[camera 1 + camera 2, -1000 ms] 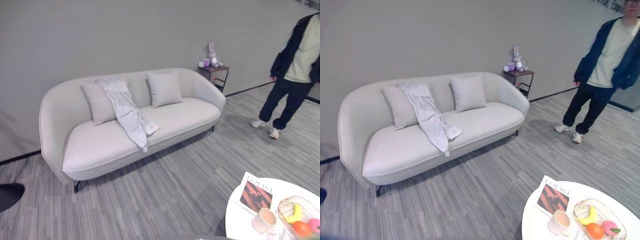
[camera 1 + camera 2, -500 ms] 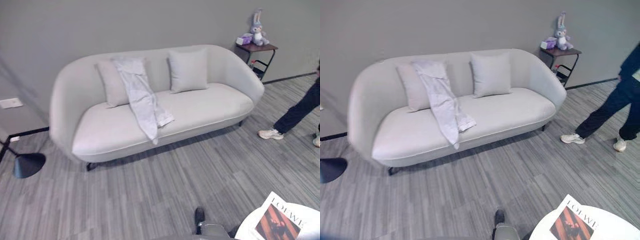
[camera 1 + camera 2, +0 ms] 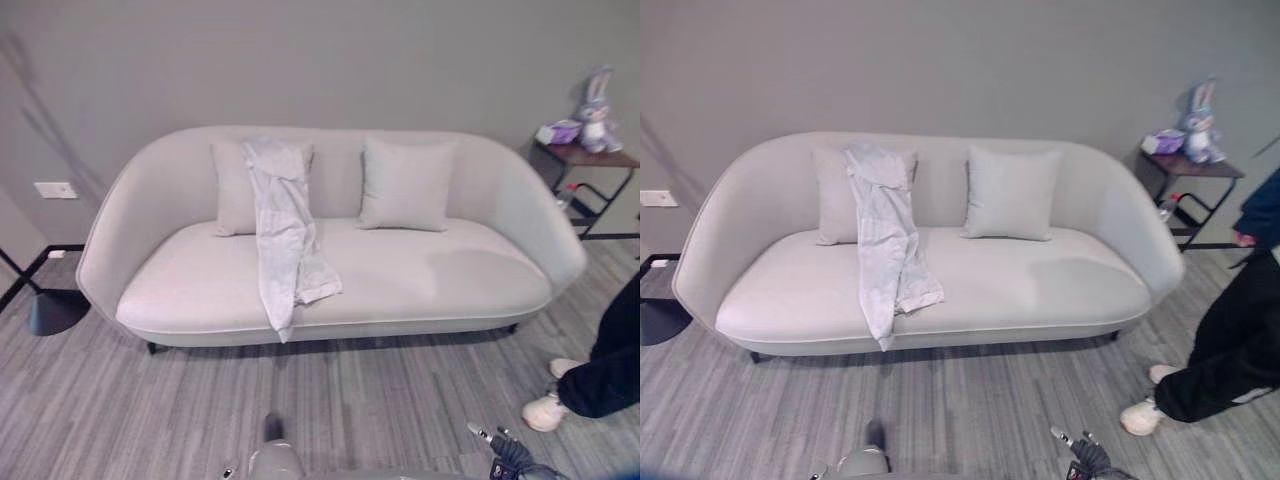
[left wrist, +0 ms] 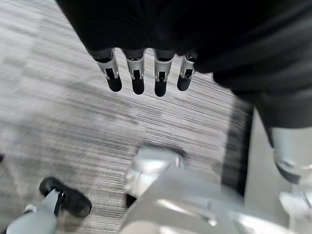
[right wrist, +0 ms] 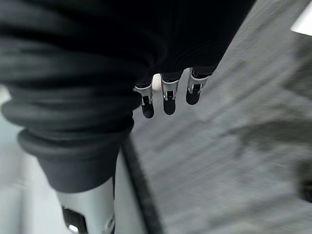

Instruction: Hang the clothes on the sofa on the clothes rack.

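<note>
While garment (image 3: pixel 284 232) drapes sofa (image 3: pixel 180 290), hands (image 4: pixel 146 73) hang apart.

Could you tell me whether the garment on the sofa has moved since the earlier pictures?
No. The garment still drapes over the left cushion and down off the sofa seat's front edge; only the camera has shifted.

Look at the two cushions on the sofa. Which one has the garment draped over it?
The left cushion, nearer the sofa's left arm. The pale garment hangs over its right side and down across the seat; the right cushion is bare.
</note>
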Available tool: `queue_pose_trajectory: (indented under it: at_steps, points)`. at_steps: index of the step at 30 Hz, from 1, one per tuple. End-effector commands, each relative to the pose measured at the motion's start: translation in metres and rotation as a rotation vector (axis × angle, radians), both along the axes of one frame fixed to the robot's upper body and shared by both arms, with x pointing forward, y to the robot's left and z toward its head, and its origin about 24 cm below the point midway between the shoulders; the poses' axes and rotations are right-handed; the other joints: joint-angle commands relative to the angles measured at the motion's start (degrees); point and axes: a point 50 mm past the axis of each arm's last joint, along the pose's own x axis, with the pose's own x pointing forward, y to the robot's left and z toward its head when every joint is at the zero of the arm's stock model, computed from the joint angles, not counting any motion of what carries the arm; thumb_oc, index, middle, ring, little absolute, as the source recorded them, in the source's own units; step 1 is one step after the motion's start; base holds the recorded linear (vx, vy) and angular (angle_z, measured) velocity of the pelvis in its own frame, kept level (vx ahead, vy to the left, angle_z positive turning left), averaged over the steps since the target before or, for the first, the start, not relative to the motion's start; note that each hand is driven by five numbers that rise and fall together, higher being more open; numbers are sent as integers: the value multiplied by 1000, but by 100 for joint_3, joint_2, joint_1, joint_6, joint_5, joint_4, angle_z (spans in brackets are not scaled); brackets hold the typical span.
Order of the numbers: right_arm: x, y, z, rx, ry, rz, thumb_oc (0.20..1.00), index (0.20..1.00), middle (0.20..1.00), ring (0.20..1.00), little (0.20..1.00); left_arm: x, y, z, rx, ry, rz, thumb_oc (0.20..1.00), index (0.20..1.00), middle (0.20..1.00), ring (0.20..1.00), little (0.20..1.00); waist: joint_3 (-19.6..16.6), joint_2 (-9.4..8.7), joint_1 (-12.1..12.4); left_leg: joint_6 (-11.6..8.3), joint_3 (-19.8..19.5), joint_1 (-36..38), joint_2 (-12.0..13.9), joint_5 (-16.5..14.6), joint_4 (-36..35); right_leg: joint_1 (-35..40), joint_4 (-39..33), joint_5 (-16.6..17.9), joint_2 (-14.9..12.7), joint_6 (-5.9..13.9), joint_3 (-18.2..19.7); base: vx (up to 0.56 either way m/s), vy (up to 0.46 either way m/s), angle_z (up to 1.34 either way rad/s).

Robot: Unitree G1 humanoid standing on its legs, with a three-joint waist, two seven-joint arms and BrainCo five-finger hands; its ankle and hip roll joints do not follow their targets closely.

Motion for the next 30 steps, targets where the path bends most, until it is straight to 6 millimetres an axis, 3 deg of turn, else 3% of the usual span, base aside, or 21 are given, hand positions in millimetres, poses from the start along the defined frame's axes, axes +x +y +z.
queue_pose_trajectory:
  at_steps: [1, 3, 4, 5, 7, 8, 9, 12, 13, 14, 16, 18, 19, 22, 23, 27, 28, 30]
  points:
    - [18, -3, 11, -55, -97, 93, 1000, 1000, 1000, 1000, 1000, 17, -6, 0, -13, -67, 35, 1000, 1000, 1000, 1000, 1000, -146, -172, 187, -177, -252, 475, 585, -299, 268, -294, 248, 1185, -914, 295, 666, 449, 412, -117]
    - [26, -3, 14, -128, -66, 286, 1000, 1000, 1000, 1000, 1000, 5, -13, -2, -35, -21, 23, 1000, 1000, 1000, 1000, 1000, -525, -121, 208, -223, -390, 608, 667, -52, 210, -256, 276, 1235, -1104, 296, 840, 374, 447, -115]
    - [26, -3, 14, -128, -66, 286, 1000, 1000, 1000, 1000, 1000, 4, -13, -2, -35, -21, 23, 1000, 1000, 1000, 1000, 1000, -526, -121, 206, -224, -389, 609, 667, -56, 211, -254, 275, 1234, -1104, 296, 840, 334, 552, -86]
    - [51, 2, 23, -212, -97, 453, 1000, 1000, 1000, 1000, 1000, 16, -8, -1, 4, -25, -77, 1000, 1000, 1000, 1000, 1000, -581, -153, 213, -213, -355, 652, 545, -9, 297, -286, 204, 1250, -1398, 298, 800, 288, 607, -43]
    - [84, 4, 37, -299, -157, 519, 1000, 1000, 1000, 1000, 1000, 45, -5, 3, 50, -66, -237, 1000, 1000, 1000, 1000, 1000, -451, -120, 219, -159, -240, 718, 368, -10, 219, -349, 209, 1200, -1656, 311, 705, 209, 548, 26]
    - [84, 4, 37, -299, -157, 519, 1000, 1000, 1000, 1000, 1000, 45, -5, 3, 50, -66, -237, 1000, 1000, 1000, 1000, 1000, -441, -121, 218, -159, -239, 725, 365, -12, 219, -343, 211, 1197, -1659, 312, 705, 60, 353, 13]
    - [109, 7, 49, -364, -200, 549, 1000, 1000, 1000, 1000, 1000, 56, -8, 4, 60, -87, -301, 1000, 1000, 1000, 1000, 1000, -347, -13, 200, -138, -143, 793, 318, -39, 135, -418, 202, 1155, -1831, 346, 576, 58, 352, -2]
    - [146, 14, 66, -440, -234, 567, 1000, 1000, 1000, 1000, 1000, 69, -8, 7, 86, -122, -338, 1000, 1000, 1000, 1000, 1000, -117, 103, 293, -79, -119, 843, 244, -62, 197, -461, 235, 1147, -2018, 383, 486, 50, 303, -8]
    - [146, 14, 66, -440, -234, 567, 1000, 1000, 1000, 1000, 1000, 69, -8, 7, 86, -122, -338, 1000, 1000, 1000, 1000, 1000, -116, 103, 293, -79, -119, 845, 243, -62, 197, -459, 235, 1147, -2018, 383, 485, -15, 225, 13]
    - [174, 24, 82, -482, -275, 573, 1000, 1000, 1000, 1000, 1000, 76, -12, 8, 96, -142, -355, 1000, 1000, 1000, 1000, 1000, 56, 155, 392, -60, -110, 744, 209, -78, 344, -448, 194, 1116, -2119, 402, 422, -56, 204, 30]
    - [196, 21, 99, -567, -270, 555, 1000, 1000, 1000, 1000, 1000, 90, -17, 10, 109, -184, -372, 1000, 1000, 1000, 1000, 1000, 292, 277, 498, -54, -89, 551, 212, -65, 580, -470, 143, 1087, -2182, 415, 322, -99, 210, 35]
    - [202, 22, 104, -581, -267, 550, 1000, 1000, 1000, 1000, 1000, 94, -18, 12, 116, -199, -375, 1000, 1000, 1000, 1000, 1000, 380, 313, 525, -47, -109, 487, 216, -73, 647, -460, 120, 1076, -2182, 416, 292, -152, 85, 36]
    - [216, 24, 116, -585, -240, 493, 1000, 1000, 1000, 1000, 1000, 105, -17, 16, 150, -240, -368, 1000, 1000, 1000, 1000, 1000, 702, 446, 745, -42, -151, 228, 228, -104, 853, -504, 33, 997, -2214, 409, 207, -299, 99, 34]
    - [221, 24, 122, -580, -238, 467, 1000, 1000, 1000, 1000, 1000, 108, -17, 17, 158, -256, -349, 1000, 1000, 1000, 1000, 1000, 976, 557, 860, -66, -235, -65, 263, -105, 1070, -615, 36, 984, -2209, 391, 234, -220, 40, 11]
    - [228, 28, 129, -575, -250, 459, 1000, 1000, 1000, 1000, 1000, 108, -17, 17, 160, -258, -335, 1000, 1000, 1000, 1000, 1000, 1275, 673, 954, -113, -323, -381, 323, -86, 1326, -725, 52, 986, -2179, 364, 265, -299, 9, 24]
    - [230, 36, 130, -603, -231, 514, 1000, 1000, 1000, 1000, 1000, 104, -22, 14, 150, -236, -346, 1000, 1000, 1000, 1000, 1000, 1648, 847, 1029, -126, -464, -667, 383, -104, 1600, -800, 78, 995, -2119, 341, 334, -169, 12, 12]
    - [234, 47, 132, -610, -245, 553, 1000, 1000, 1000, 1000, 1000, 103, -26, 13, 138, -231, -359, 1000, 1000, 1000, 1000, 1000, 1878, 933, 1042, -126, -539, -826, 422, -109, 1779, -852, 122, 1019, -2089, 337, 403, -81, 16, 3]
    - [234, 47, 132, -610, -245, 552, 1000, 1000, 1000, 1000, 1000, 103, -26, 13, 138, -231, -359, 1000, 1000, 1000, 1000, 1000, 1878, 935, 1041, -127, -541, -827, 423, -111, 1782, -852, 122, 1019, -2087, 336, 403, -66, 24, -9]
